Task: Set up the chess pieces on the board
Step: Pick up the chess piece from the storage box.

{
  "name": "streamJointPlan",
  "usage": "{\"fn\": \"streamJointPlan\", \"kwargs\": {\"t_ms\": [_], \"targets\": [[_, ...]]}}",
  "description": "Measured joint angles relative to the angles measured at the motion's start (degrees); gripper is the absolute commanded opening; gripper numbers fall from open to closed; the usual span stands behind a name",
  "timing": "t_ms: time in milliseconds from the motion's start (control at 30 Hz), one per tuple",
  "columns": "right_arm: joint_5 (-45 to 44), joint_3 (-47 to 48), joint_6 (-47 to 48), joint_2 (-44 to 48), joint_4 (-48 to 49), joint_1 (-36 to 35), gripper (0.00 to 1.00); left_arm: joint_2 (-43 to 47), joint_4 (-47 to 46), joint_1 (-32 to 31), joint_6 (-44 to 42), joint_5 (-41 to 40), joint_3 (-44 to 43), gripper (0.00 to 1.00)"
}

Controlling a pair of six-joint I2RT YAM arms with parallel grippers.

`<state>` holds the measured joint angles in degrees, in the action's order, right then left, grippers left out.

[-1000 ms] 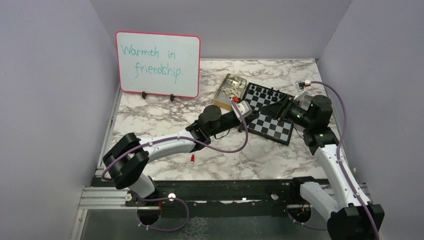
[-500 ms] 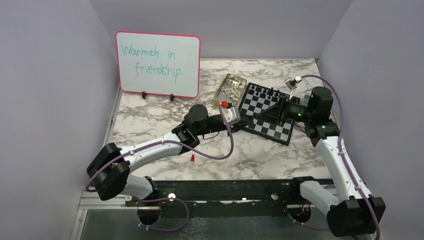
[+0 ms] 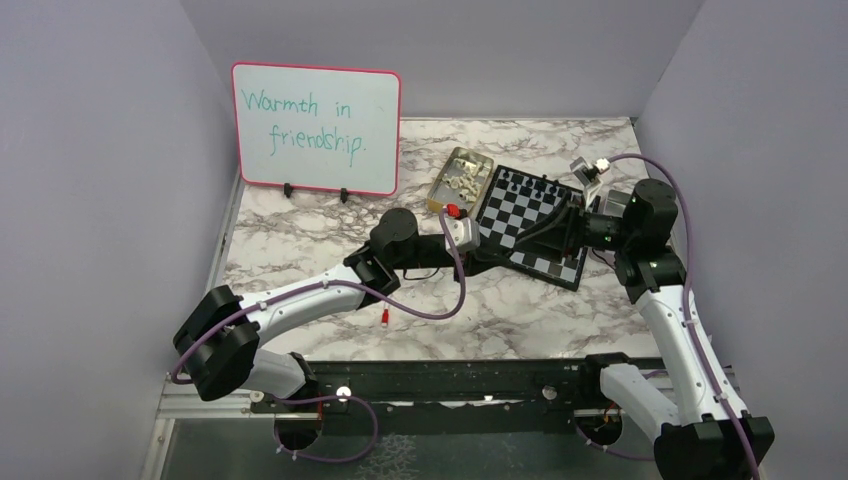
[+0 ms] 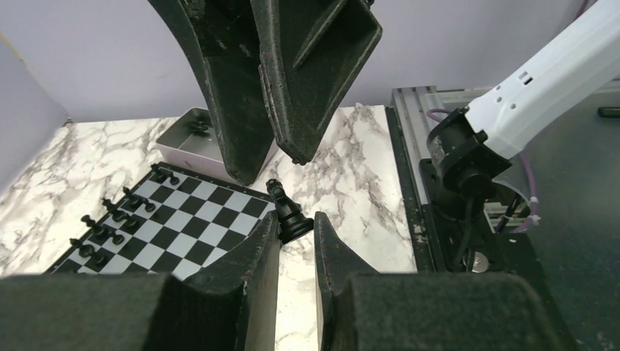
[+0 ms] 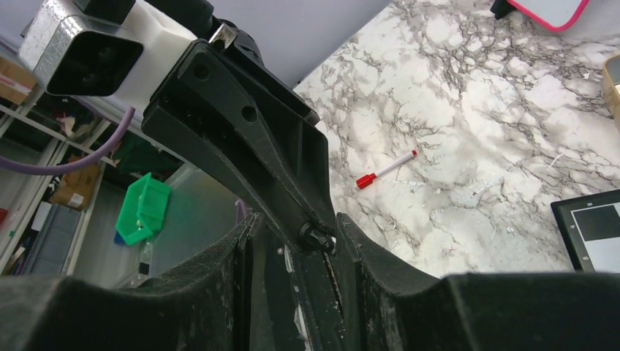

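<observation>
Left tool (image 4: 296,223): fingers closed on one black chess piece (image 4: 287,212), pinched at the very tips. Board (image 4: 183,219) lies flat on the table (image 4: 351,168), below and to the left of those tips in the wrist view. Other black pieces (image 4: 117,216) stand along its far side. Right tool (image 5: 296,217): fingers apart, straddling the left tool's tips and not gripping the piece.

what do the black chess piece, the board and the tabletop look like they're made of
The black chess piece is probably moulded plastic: glossy, with bright highlights on its curves.
The board has smooth, faintly shiny black and silvery squares; plastic or thin metal, the look leaves it open.
The tabletop is white with grey marble veining; real stone or a printed surface, hard to say.
</observation>
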<state>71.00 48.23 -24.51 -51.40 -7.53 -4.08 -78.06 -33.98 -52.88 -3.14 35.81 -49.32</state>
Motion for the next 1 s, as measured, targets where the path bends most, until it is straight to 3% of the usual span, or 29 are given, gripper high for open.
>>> {"fn": "streamJointPlan", "kwargs": {"t_ms": [267, 500, 733, 833, 1000], "targets": [[0.8, -0.4, 0.8, 0.0, 0.3, 0.0, 0.52, 0.0, 0.1, 0.0, 2.6, 2.3, -1.5, 0.06], [1.8, -0.5, 0.1, 0.6, 1.3, 0.0, 0.38, 0.2, 0.1, 0.0, 3.9, 2.6, -1.7, 0.05], [3.6, -3.1, -4.1, 2.5, 6.4, 0.0, 0.44, 0.9, 0.2, 0.0, 4.7, 2.7, -2.5, 0.05], [4.1, -3.5, -5.5, 2.5, 8.0, 0.0, 0.39, 1.4, 0.2, 0.0, 4.9, 2.7, -2.8, 0.05], [4.5, -4.5, -7.5, 3.6, 11.1, 0.0, 0.17, 1.4, 0.2, 0.0, 5.5, 2.7, -3.3, 0.04]]}}
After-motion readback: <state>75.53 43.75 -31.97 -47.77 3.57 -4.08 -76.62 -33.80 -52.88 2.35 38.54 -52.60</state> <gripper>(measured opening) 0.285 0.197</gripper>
